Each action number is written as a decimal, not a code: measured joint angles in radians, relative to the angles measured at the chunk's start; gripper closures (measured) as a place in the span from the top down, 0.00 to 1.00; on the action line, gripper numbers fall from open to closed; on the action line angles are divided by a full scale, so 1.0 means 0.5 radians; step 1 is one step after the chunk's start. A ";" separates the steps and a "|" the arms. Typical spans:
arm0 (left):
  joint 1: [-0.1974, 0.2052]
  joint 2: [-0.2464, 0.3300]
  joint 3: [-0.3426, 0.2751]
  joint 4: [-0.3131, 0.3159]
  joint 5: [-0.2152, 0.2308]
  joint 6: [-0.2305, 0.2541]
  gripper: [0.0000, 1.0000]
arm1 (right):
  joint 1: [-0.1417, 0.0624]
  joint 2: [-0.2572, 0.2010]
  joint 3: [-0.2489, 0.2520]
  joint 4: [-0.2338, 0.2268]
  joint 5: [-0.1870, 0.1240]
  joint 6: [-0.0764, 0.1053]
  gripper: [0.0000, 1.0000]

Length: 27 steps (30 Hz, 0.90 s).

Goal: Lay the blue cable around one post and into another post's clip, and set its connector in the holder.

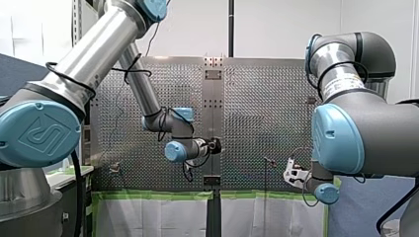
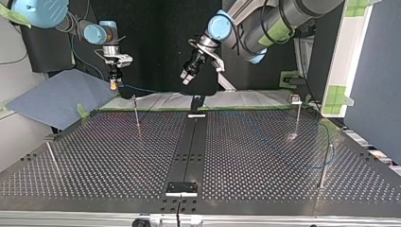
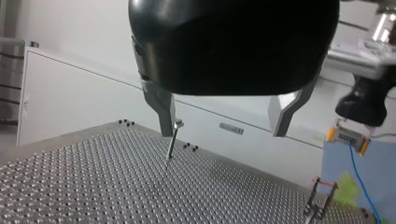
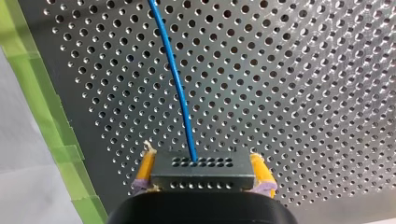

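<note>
Perforated counter (image 2: 94, 156) spans top view. Thin post (image 2: 136, 112) upright near its far edge, at top view's left.

My left claw (image 3: 224, 119): metal fingers spread wide, nothing between them, raised above counter.

My right claw (image 4: 201, 161): yellow pads clamped on dark connector (image 4: 203, 179), held above counter near green tape (image 4: 42, 93) along edge.

Blue cable (image 4: 177, 79) leaves connector's holed face and runs ahead over perforations.

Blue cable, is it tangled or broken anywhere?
No, nothing looks wrong. The blue cable comes out of the connector in one smooth curve. The connector sits straight in my right gripper. No knots or kinks show.
</note>
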 joint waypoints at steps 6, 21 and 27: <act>-0.015 -0.116 0.044 0.117 -0.024 0.037 0.99 | 0.004 0.000 -0.004 0.000 0.000 -0.001 0.00; -0.127 -0.389 0.293 0.133 -0.100 0.074 0.99 | 0.014 0.000 -0.006 0.001 0.000 -0.014 0.00; -0.169 -0.505 0.408 0.042 -0.205 0.146 0.99 | 0.018 0.000 -0.006 0.001 0.000 -0.022 0.00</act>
